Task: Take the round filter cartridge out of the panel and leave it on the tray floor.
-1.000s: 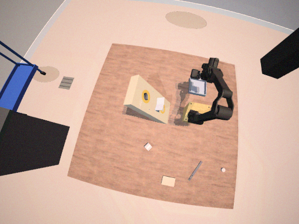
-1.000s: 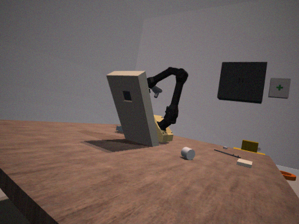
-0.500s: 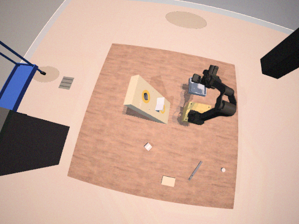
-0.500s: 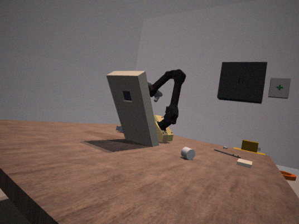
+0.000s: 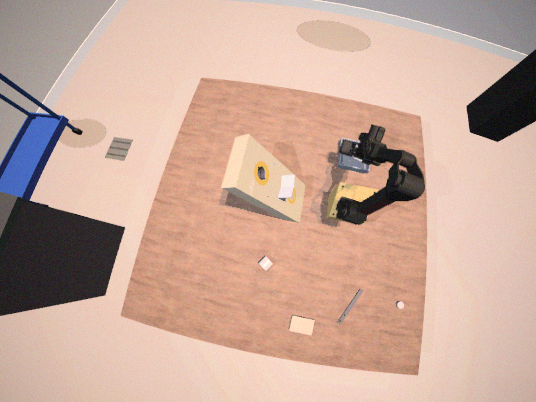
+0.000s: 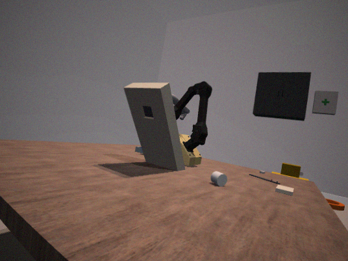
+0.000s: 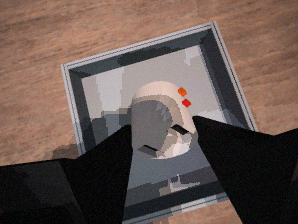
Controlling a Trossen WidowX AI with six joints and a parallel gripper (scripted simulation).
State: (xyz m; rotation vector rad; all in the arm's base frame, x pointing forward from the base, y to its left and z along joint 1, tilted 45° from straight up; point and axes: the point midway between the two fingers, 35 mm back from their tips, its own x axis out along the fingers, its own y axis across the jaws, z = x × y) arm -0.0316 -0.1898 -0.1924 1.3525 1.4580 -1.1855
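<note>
The pale round filter cartridge (image 7: 161,112) has two dark slots on its face and two small orange-red marks on its side. My gripper (image 7: 161,126) is shut on it, one black finger at each side. They are over the tray (image 7: 140,45) (image 5: 354,169) (image 6: 139,149), a shallow grey-blue box; its far floor shows beyond the cartridge in the wrist view. The gap down to the floor is hard to judge. The tilted service panel (image 5: 239,167) (image 6: 156,136) has a dark open hole inside an orange ring. It hides much of the gripper in the exterior view.
A yellow block (image 5: 334,202) (image 6: 192,161) stands by the arm's base, close to the tray. A white card (image 5: 287,185) is on the panel face. A small white cylinder (image 5: 265,263) (image 6: 219,178), a thin grey bar (image 5: 350,306) and a cream block (image 5: 302,325) lie farther off.
</note>
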